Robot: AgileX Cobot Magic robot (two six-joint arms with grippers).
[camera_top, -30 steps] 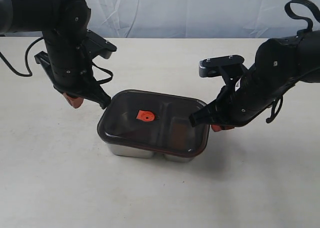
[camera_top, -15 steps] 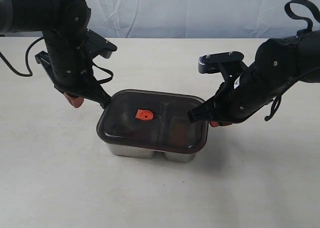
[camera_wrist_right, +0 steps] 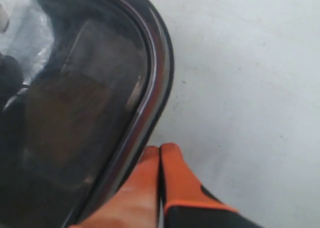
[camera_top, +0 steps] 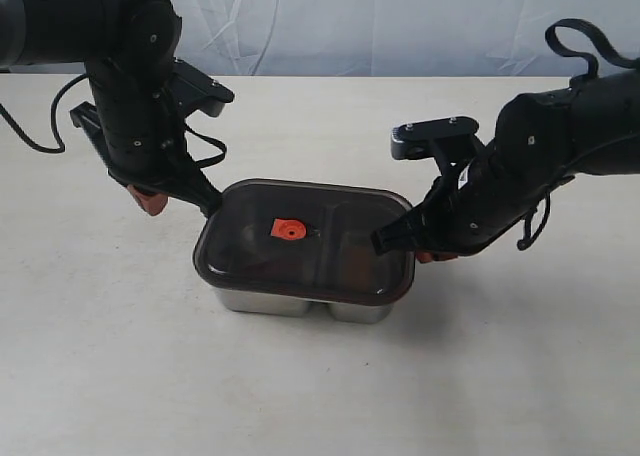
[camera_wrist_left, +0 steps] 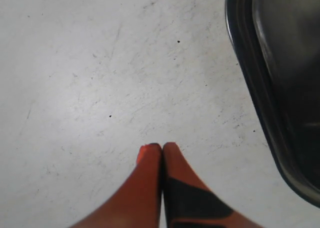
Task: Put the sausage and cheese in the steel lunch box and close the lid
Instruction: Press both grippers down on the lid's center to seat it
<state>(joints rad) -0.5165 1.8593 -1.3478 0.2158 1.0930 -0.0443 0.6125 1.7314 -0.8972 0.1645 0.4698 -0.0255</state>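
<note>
Claws shut and empty: right claw (camera_top: 428,257) at the lid (camera_top: 340,254) rim, left claw (camera_top: 150,204) beside its opposite corner; closing step, next probably press lid flush onto steel lunch box (camera_top: 265,302).

1. Left arm (camera_top: 130,86) stands on the left, bent steeply downward at the wrist.
2. Left tool (camera_top: 150,202) points down, its orange fingers (camera_wrist_left: 150,173) pressed together, holding nothing.
3. Right arm (camera_top: 560,146) reaches in low from the right, angled toward the middle.
4. Right tool (camera_top: 432,257) is likewise closed, its tips touching and empty.
</note>
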